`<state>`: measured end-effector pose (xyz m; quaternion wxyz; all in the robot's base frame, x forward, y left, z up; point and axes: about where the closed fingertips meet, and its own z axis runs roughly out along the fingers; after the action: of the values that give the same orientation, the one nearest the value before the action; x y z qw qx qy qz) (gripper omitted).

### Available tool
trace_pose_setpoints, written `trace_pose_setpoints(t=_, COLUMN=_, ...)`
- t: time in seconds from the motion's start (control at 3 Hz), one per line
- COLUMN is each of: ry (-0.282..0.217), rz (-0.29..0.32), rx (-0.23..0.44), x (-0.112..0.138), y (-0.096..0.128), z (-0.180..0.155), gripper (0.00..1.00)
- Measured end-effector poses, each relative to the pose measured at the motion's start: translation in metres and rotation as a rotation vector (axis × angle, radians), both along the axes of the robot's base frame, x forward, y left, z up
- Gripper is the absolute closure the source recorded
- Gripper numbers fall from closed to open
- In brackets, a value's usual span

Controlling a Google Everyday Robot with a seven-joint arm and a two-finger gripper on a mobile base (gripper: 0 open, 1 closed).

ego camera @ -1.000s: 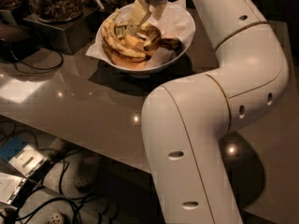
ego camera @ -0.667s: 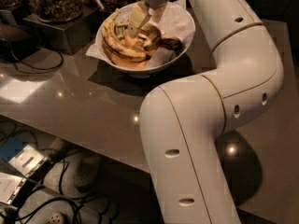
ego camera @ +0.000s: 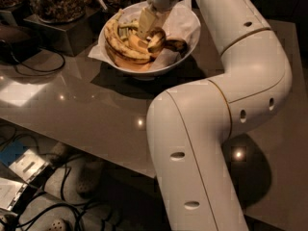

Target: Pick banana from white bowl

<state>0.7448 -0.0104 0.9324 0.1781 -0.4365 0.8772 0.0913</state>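
The white bowl (ego camera: 185,44) stands on the table at the top centre, lined with crumpled white paper and holding several bananas. The dark-blotched overripe banana (ego camera: 166,40) lies on the bowl's right side, curving from the middle toward the right rim. Cleaner yellow bananas (ego camera: 120,44) fill the left side. My gripper (ego camera: 146,27) reaches down into the bowl from above. It sits among the bananas, just left of the overripe banana's near end and touching or almost touching it. Its tips are partly hidden by the fruit.
Glass jars of nuts (ego camera: 55,1) stand on a metal stand at the back left. A black cable (ego camera: 36,66) lies on the grey table (ego camera: 86,114) to the left. My white arm (ego camera: 226,109) covers the table's right side. Boxes and cables lie on the floor at the lower left.
My gripper stays down in the bowl in about the same place. The arm's elbow has shifted slightly to the left. The bananas look unmoved.
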Motion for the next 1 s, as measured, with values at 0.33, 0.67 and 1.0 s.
trace_pose_setpoints(t=0.33, ry=-0.001, rz=0.001, rx=0.001, x=0.0, y=0.0, z=0.0, gripper=0.73)
trace_pose_setpoints(t=0.67, ry=-0.001, rz=0.001, rx=0.001, x=0.0, y=0.0, z=0.0, gripper=0.97)
trace_pose_setpoints(t=1.0, ry=-0.056, rz=-0.001, rx=0.021, x=0.006, y=-0.001, z=0.015, gripper=1.0)
